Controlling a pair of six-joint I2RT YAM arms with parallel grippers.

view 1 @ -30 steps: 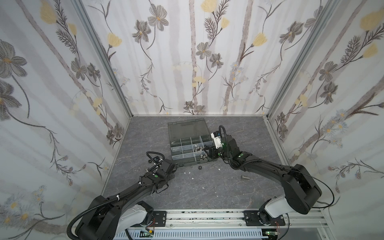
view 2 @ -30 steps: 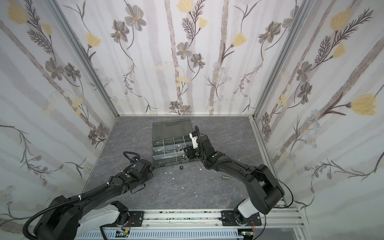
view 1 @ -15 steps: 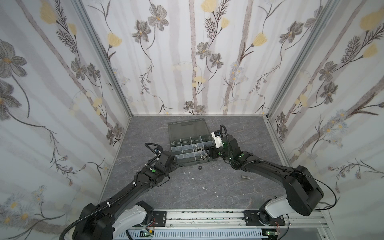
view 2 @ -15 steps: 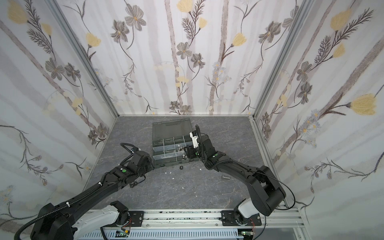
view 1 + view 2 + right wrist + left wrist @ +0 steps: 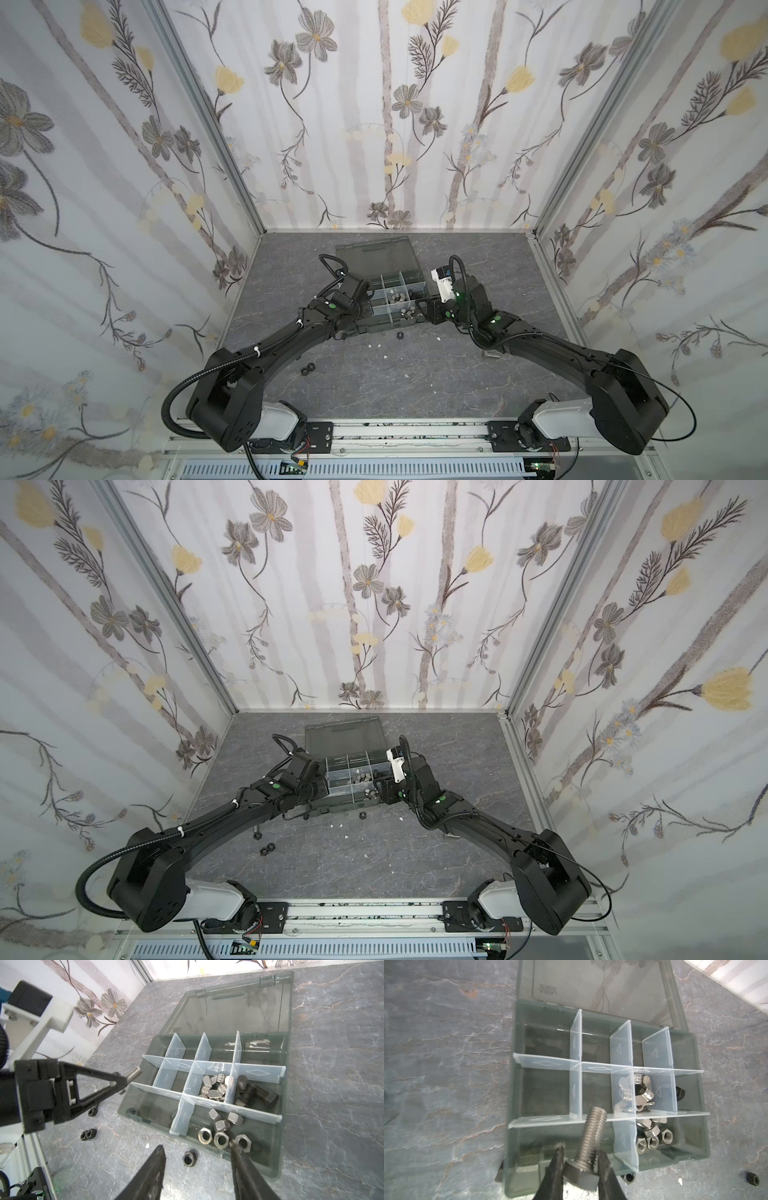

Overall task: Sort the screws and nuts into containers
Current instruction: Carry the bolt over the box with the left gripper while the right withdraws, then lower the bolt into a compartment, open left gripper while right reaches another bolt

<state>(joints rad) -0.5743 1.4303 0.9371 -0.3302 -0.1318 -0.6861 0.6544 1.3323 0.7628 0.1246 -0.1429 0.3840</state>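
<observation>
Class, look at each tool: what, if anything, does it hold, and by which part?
Left tool holds a silver screw by its hex head; right tool, open, holds nothing.

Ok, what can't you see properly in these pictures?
Top views: the wrist covers the left gripper and its screw.
A top view: the silver piece by the right arm is too small to name.
Right wrist view: the bottom edge cuts off the right gripper.
Left wrist view: its fingers hide part of the screw's head.
</observation>
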